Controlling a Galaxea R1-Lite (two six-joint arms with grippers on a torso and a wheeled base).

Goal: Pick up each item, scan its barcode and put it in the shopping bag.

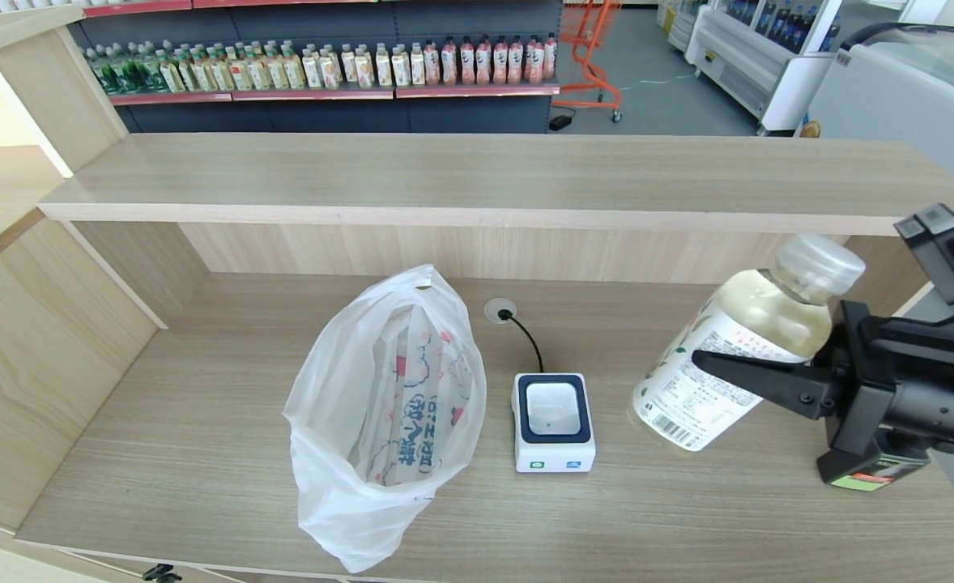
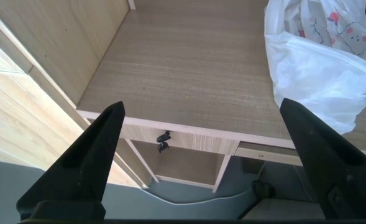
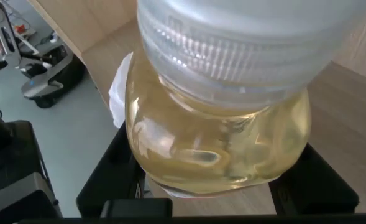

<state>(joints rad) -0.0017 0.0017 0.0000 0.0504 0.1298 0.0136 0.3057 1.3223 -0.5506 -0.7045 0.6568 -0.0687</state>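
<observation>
White shopping bag (image 1: 339, 453): stands open on wooden counter (image 1: 202, 453), left of scanner; printed packet (image 1: 412, 405) inside.
Scanner (image 1: 552, 421): flat on counter, between bag and bottle.
Bottle (image 1: 736, 356): tilted, just right of scanner, barcode near its base.
Right gripper (image 1: 708, 360): jaws clamped on bottle.
Left gripper (image 2: 201, 162): jaws wide, nothing held, above counter's near edge beside bag.

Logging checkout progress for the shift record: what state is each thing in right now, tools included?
bottle: capped, tilted, gripped at its label.
right tool: shut on the bottle.
left tool: open, holding nothing.
shopping bag: mouth open, a printed package inside.
scanner: window facing up, uncovered, cable attached.
</observation>
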